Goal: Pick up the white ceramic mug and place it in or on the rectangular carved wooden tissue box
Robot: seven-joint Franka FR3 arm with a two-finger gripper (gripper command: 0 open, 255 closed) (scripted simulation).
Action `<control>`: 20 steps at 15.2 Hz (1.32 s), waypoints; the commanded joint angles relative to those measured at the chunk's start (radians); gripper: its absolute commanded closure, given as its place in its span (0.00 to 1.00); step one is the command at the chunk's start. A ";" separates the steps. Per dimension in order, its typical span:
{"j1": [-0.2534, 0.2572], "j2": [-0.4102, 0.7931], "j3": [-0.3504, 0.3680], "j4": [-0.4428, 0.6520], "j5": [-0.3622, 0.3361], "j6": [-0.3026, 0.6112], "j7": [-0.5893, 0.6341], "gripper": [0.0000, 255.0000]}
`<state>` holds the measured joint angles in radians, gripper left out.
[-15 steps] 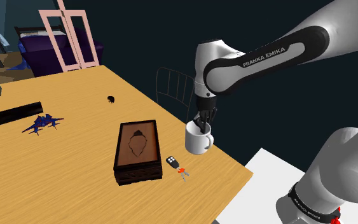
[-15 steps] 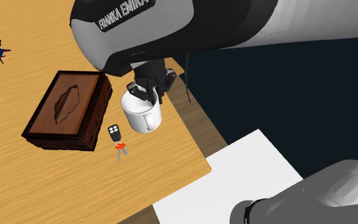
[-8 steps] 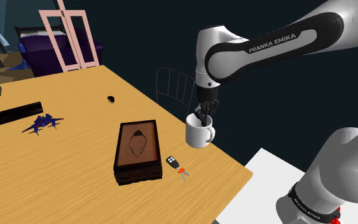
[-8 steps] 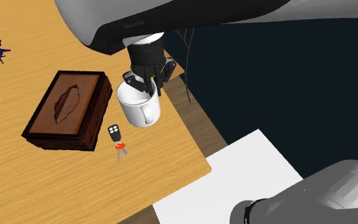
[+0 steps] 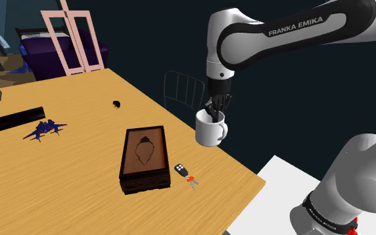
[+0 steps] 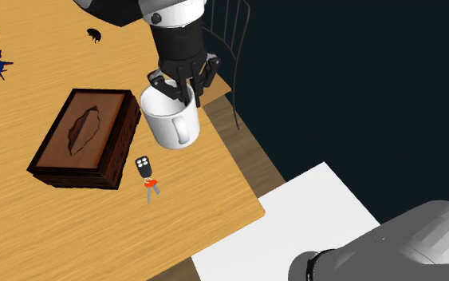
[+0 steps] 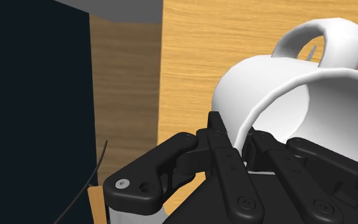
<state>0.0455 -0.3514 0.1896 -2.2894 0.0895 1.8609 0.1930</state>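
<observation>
The white mug (image 5: 210,131) hangs in the air above the table's edge, to the shoulder view's right of the carved brown tissue box (image 5: 142,157). My gripper (image 5: 215,115) is shut on the mug's rim, one finger inside and one outside. In the second exterior view the mug (image 6: 168,121) floats upright next to the box (image 6: 83,137), handle toward the camera, held by the gripper (image 6: 179,90). Seen from the wrist, the fingers (image 7: 225,149) clamp the mug's wall (image 7: 285,102), with the wooden table far below.
A black key fob with a red tag (image 5: 185,173) lies on the wooden table (image 5: 53,193) near the box. A blue object (image 5: 44,129), a black bar (image 5: 19,118) and a small dark item (image 5: 116,104) lie farther off. A wire chair (image 5: 183,93) stands beyond the table's edge.
The arm has lifted the mug higher off the table nearly straight up, no nearer the tissue box. The grip on the rim is unchanged.
</observation>
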 commanded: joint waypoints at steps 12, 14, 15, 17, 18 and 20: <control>0.027 0.180 0.072 0.283 -0.015 -0.099 0.120 1.00; 0.039 0.249 0.095 0.362 -0.028 -0.110 0.160 1.00; 0.045 0.285 0.105 0.404 -0.036 -0.117 0.181 1.00; 0.060 0.359 0.124 0.493 -0.055 -0.133 0.221 1.00; 0.069 0.397 0.133 0.540 -0.066 -0.144 0.242 1.00; 0.090 0.477 0.148 0.641 -0.090 -0.168 0.281 1.00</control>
<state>0.1260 0.0844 0.3302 -1.6980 0.0115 1.7026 0.4537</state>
